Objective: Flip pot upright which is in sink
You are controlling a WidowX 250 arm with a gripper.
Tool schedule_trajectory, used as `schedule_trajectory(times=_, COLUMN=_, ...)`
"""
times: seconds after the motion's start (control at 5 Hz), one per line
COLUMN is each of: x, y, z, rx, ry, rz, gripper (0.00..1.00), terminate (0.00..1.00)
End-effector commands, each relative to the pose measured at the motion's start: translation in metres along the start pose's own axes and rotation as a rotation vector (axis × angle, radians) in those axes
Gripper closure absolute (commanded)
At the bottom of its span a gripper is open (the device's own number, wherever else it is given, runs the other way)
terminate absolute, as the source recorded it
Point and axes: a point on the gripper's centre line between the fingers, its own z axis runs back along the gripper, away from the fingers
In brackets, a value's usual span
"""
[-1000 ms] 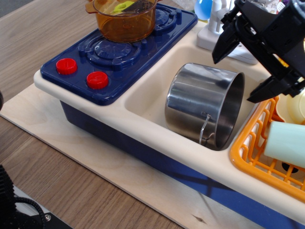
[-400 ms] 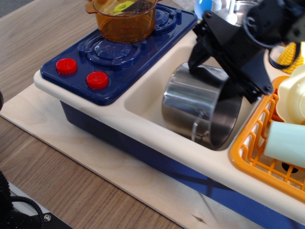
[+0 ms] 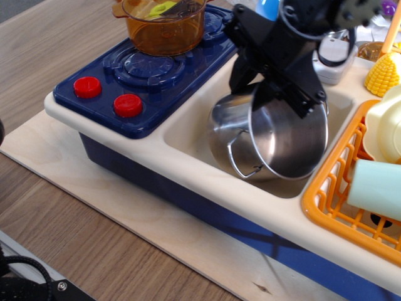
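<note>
Inside the sink [image 3: 188, 128], the pot [image 3: 276, 135] lies tilted, mouth facing the camera.

1 view only, so nothing is shared with another. The camera sits above and in front of the sink [image 3: 188, 128], looking down at a slant across its front rim toward the back. It is close: the sink fills the middle of the frame, the blue stove [image 3: 156, 72] lies to its left, and the orange dish rack [image 3: 332, 194] is cut off at its right.
</note>
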Motion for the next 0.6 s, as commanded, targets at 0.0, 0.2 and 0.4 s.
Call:
schedule_trajectory(times=0.0, x=0.0062, y=0.0014, z=0.0118, rx=-0.196, ry=-0.192, rz=0.029, gripper=0.00, terminate=0.00)
schedule_trajectory(times=0.2, x=0.0062, y=0.0014, z=0.0118, rx=-0.196, ry=-0.192, rz=0.029, gripper=0.00, terminate=0.00)
schedule_trajectory(times=0.4, x=0.0062, y=0.0014, z=0.0118, rx=-0.196, ry=-0.192, rz=0.029, gripper=0.00, terminate=1.00)
